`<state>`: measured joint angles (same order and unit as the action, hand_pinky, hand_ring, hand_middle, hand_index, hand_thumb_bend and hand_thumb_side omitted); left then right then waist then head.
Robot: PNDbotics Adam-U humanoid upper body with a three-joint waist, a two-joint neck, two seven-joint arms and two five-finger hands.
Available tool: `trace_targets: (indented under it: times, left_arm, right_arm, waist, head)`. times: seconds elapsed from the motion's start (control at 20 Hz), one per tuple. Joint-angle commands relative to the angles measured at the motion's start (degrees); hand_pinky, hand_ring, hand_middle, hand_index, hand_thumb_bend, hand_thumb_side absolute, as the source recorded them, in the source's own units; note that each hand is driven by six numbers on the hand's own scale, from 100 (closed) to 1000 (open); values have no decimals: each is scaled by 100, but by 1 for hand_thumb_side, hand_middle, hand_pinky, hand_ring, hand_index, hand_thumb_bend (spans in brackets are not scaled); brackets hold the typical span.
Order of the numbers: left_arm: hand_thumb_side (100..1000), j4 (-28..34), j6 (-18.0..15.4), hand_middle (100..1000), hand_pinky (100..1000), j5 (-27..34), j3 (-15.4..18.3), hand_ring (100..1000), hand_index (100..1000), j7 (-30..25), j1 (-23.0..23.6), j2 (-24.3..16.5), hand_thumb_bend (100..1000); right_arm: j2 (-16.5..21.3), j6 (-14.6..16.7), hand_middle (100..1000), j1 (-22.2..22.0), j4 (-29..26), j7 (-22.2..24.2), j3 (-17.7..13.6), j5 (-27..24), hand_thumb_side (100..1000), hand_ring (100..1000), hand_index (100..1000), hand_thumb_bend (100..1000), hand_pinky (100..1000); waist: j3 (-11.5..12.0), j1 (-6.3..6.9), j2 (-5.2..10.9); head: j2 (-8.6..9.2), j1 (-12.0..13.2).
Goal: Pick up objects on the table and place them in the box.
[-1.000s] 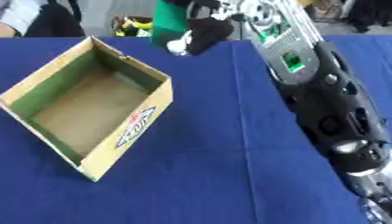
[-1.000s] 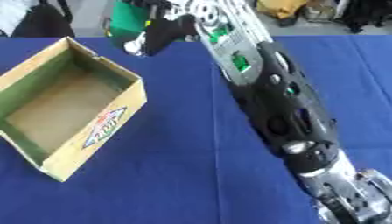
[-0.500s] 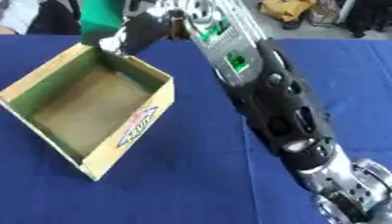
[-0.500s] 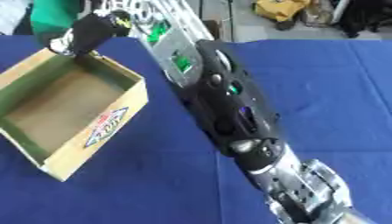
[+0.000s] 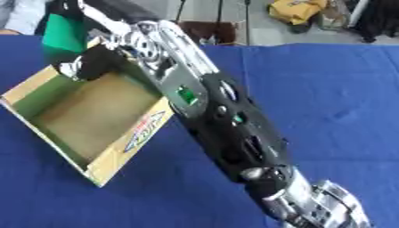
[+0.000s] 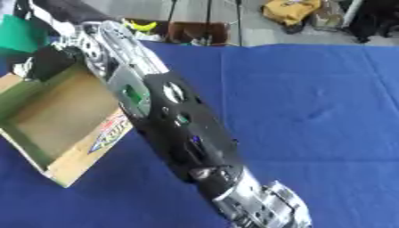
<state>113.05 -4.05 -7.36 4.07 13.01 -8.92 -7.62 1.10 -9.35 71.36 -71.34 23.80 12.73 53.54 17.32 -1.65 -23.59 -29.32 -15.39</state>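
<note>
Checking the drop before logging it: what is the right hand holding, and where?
Right hand is curled on a green object over the box; the exact hold point is hidden.

The right arm (image 6: 168,129) stretches diagonally from the lower right up to the open cardboard box (image 6: 59,120) on the blue desk (image 6: 311,111). Its hand (image 6: 43,62), dark with fingers curled, sits over the box's far corner, beside something green (image 6: 19,38) at the upper left edge.

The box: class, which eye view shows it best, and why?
The left eye view: the whole box shows there, bar the far and right corners behind the right hand and arm. The right eye view cuts off its left side at the picture's edge.
</note>
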Motion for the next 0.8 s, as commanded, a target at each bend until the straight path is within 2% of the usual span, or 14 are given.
trace_targets:
  times: [0.05,0.25,0.45,0.8]
  left_arm:
    - [881,70,-4,628,229,29,-9,587,853,-28,-66,-83,100]
    - [881,71,-3,628,230,39,-19,587,852,-40,-93,-68,100]
    - [881,74,-1,628,230,44,-22,587,852,-47,-117,-56,100]
    - [880,81,1,628,230,47,-26,587,852,-57,-160,-44,100]
  right_arm:
    - [-266,-202,461,-57,161,-258,-114,278,301,737,582,100,722]
    - [-464,-524,462,-176,411,-634,15,658,299,735,582,100,718]
    - [-549,-471,462,-198,642,-801,106,1051,300,735,582,100,717]
    - [-677,-323,464,-316,859,-791,167,1472,293,733,581,100,713]
  waist:
    - [33,17,95]
    - [81,5,70]
    - [95,-1,56]
    - [155,-40,3]
  head:
    - [96,-91]
    - [126,-113]
    - [135,-125]
    - [196,-131]
